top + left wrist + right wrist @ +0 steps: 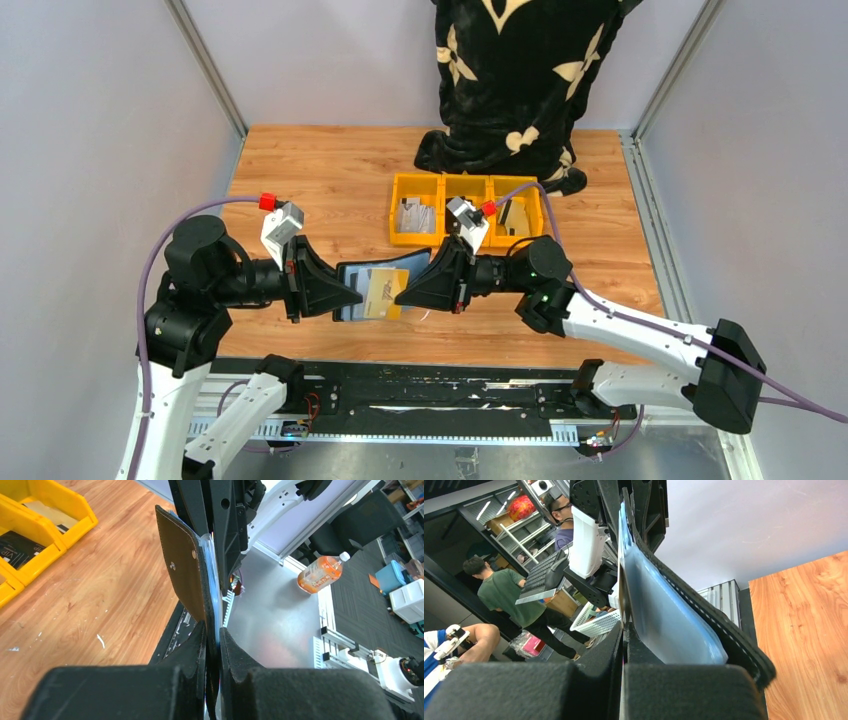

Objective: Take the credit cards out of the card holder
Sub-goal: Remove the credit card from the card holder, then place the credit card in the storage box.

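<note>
**Mounting rail** (430, 405): black, runs along the near edge of the table (320, 180). Both arm bases are fixed to it.

**Left gripper** (212, 632): reaches in from the left and points right. Its fingers are clenched on one edge of the card holder, with the leather and sleeves pinched between the pads.

**Card holder** (182, 565): black and folding, held open above the tabletop between the two grippers, near the middle of the table's near half. The top view shows the grey-blue inner sleeves facing up. The left wrist view shows the leather outer face with its snap stud.

**Credit card** (381, 291): tan-yellow, partly out of the sleeves on the near side, just beside the right gripper's tip.

**Right gripper** (623, 630): reaches in from the right and points left, opposite the left gripper, with its jaws closed tight. A thin card edge runs down to the seam between the fingers. Whether that edge is pinched cannot be told.

**Yellow bins** (415, 241): three in a row on the table, beyond the grippers. Flat card-like pieces (415, 215) lie inside.

**Cloth** (520, 80): at the far edge of the table, black with a cream pattern.
</note>
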Action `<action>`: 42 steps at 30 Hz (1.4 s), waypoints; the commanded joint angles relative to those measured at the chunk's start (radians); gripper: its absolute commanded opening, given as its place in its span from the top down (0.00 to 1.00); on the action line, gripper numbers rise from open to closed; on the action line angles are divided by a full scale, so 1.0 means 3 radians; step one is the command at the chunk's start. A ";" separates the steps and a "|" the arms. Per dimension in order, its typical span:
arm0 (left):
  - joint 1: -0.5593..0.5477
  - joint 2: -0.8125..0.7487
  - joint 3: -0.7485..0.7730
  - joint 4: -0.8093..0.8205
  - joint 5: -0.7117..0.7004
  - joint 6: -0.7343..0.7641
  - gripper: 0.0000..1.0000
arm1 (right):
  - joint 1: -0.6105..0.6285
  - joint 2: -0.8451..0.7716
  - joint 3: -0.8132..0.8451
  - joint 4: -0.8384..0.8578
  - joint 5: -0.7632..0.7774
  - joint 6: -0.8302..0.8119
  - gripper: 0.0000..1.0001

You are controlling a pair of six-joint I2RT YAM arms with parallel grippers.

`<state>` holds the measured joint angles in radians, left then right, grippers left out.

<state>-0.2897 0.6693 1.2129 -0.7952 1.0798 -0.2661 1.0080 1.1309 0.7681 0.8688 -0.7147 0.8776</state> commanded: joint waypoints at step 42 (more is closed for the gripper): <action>-0.0001 0.0151 0.0294 -0.0627 -0.0746 0.1097 1.00 | -0.2822 0.1389 0.1550 -0.3982 0.1523 -0.2248 1.00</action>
<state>-0.2897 0.7128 1.2964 -0.9909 0.8158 0.0502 0.1825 1.4319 1.1366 -0.2749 -0.3298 0.2893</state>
